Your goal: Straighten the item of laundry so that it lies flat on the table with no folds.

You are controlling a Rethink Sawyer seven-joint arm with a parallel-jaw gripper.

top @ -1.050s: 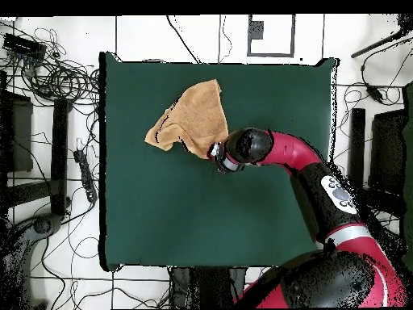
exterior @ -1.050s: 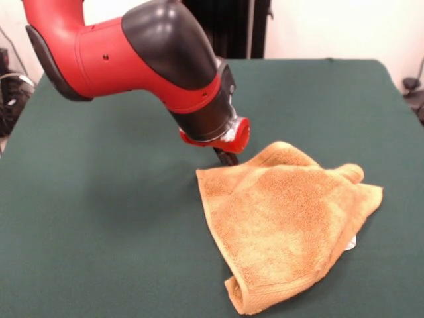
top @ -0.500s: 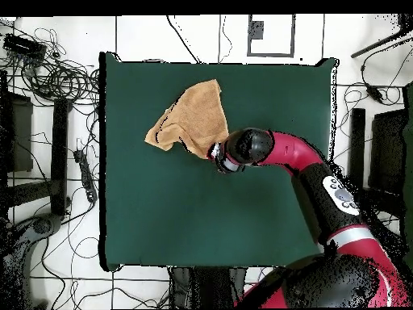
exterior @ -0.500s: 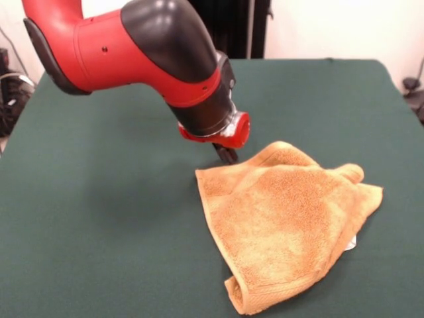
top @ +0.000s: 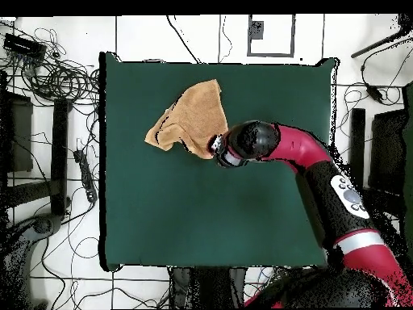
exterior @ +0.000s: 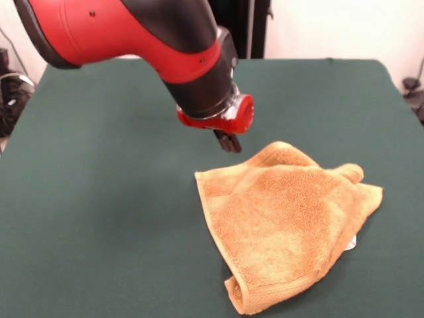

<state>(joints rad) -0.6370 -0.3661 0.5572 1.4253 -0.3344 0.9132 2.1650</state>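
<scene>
We see the towel (exterior: 285, 225) lying crumpled on the green surface (exterior: 99, 218), folded over itself into a rough triangle, with one rolled corner at its near tip and a thick folded lip along its far right edge. A small white label (exterior: 352, 243) peeks out from under its right side. In the overhead view the towel (top: 192, 119) sits in the upper middle part of the surface (top: 202, 218), well inside all the edges. The red and black arm (exterior: 132, 40) reaches down from above, and its gripper (exterior: 229, 142) hangs just off the towel's far left corner, above the cloth and apart from it as far as we can judge. The dark fingers (exterior: 227, 140) show only as a short stub under the red wrist ring, so we cannot tell how far apart they stand; nothing appears to be held between them. From overhead the gripper (top: 215, 148) is beside the towel's edge nearest the robot, mostly hidden by the wrist.
</scene>
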